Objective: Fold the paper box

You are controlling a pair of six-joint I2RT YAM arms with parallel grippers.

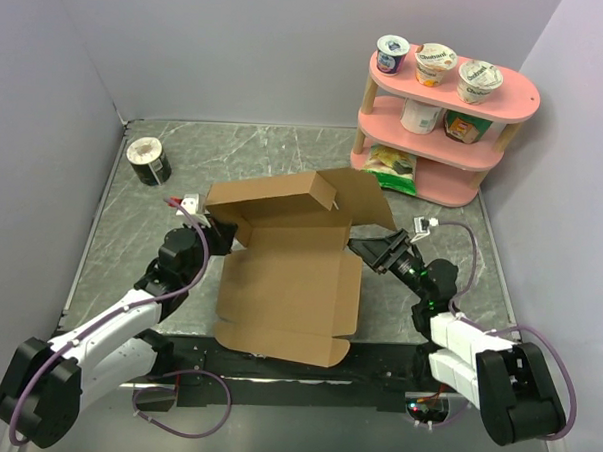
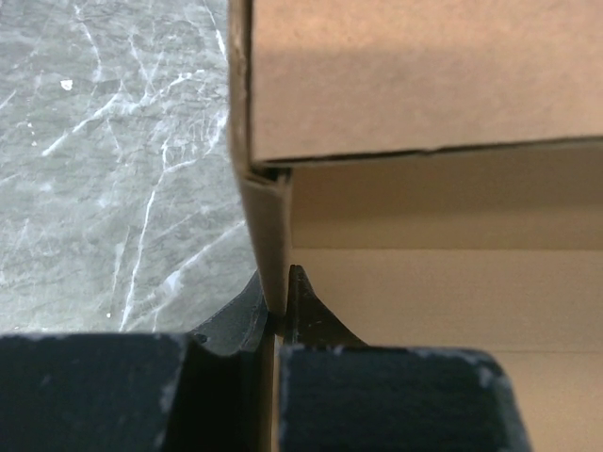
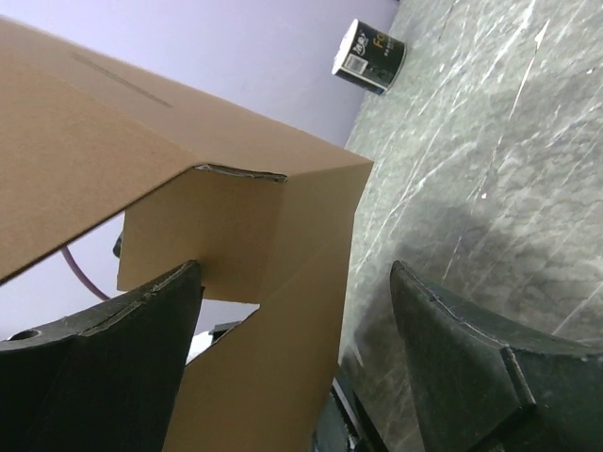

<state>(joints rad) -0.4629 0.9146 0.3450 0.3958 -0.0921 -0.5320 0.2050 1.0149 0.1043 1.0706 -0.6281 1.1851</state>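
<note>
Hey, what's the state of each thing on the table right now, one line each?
Paper box: partly folded, back and side walls raised, front flap flat.
Left hand: shut on the box's left wall.
Right hand: open, fingers either side of the right wall, not gripping.
Dark can: appears upright, apart from the box.
Yogurt cups: upright, lids on, atop the pink shelf.

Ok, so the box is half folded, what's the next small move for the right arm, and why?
Probably close the right gripper on the right wall of the box. Its jaws stand open with that wall's edge between them, while the left gripper has its jaws shut on the raised left wall. Gripping both sides would likely steady the box for the next fold.
</note>
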